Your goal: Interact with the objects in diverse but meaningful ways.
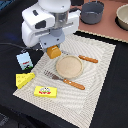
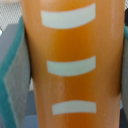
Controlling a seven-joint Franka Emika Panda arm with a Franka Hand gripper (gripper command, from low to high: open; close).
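Bread loaf [image 2: 72, 65] clamped between the jaws, grey pads pressing its two long sides in the wrist view. Held above the placemat [image 1: 95, 95], near its far corner on the exterior view's left, just off the wooden plate [image 1: 68, 66]. Gripper [image 1: 53, 49] low over the mat; contact between loaf and mat not discernible.

Untouched so far, judging by position: milk carton [image 1: 24, 60] on the dark table beside the mat's edge, cheese wedge [image 1: 25, 79] straddling that edge, yellow box [image 1: 46, 91] near the mat's near corner, pan [image 1: 92, 12] well apart at the table's far side. Fork [image 1: 64, 80] and knife [image 1: 83, 58] flanking the plate. One item in hand, several left.
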